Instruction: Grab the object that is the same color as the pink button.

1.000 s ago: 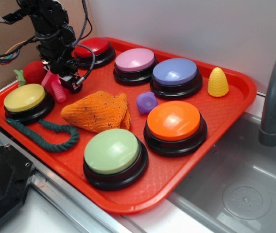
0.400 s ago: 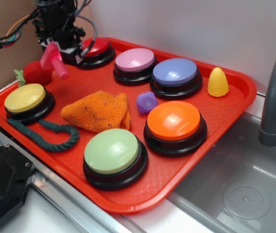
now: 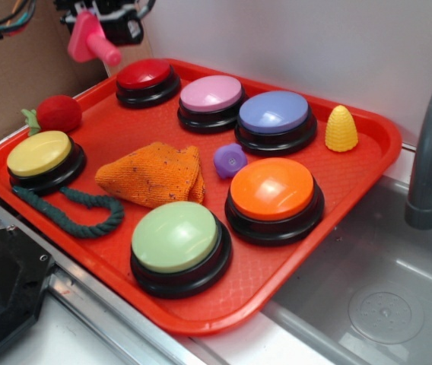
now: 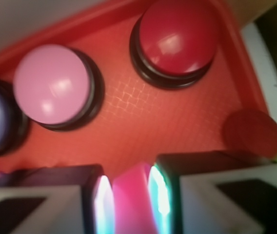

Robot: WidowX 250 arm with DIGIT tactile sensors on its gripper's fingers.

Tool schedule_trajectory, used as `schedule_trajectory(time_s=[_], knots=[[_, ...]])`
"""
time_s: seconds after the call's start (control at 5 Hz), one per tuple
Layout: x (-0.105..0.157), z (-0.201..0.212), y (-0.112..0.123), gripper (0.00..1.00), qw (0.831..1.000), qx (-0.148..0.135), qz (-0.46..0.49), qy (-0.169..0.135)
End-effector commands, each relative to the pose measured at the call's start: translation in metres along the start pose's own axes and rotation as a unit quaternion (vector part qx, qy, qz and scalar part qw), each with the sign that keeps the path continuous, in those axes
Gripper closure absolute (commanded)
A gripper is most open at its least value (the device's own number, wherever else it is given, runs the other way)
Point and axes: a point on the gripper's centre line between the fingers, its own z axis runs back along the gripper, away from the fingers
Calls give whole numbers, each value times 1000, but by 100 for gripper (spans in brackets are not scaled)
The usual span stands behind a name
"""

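Gripping the pink toy bolt (image 3: 90, 41) between closed fingers, gripper (image 4: 128, 204) raised above red tray (image 3: 368, 163) (pink button (image 3: 211, 94) on it)

The gripper (image 3: 94, 30), raised high, has its fingers (image 4: 82, 204) clamped.

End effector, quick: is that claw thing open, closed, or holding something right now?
End effector: closed on the pink toy bolt, lifted clear of the red tray.
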Motion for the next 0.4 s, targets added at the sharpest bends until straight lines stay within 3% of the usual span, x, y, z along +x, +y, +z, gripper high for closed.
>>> schedule_trajectory(time_s=[0.0, 0.2], knots=[[9, 40, -29, 100, 997, -63, 2, -43], [14, 33, -19, 100, 998, -32, 34, -44]])
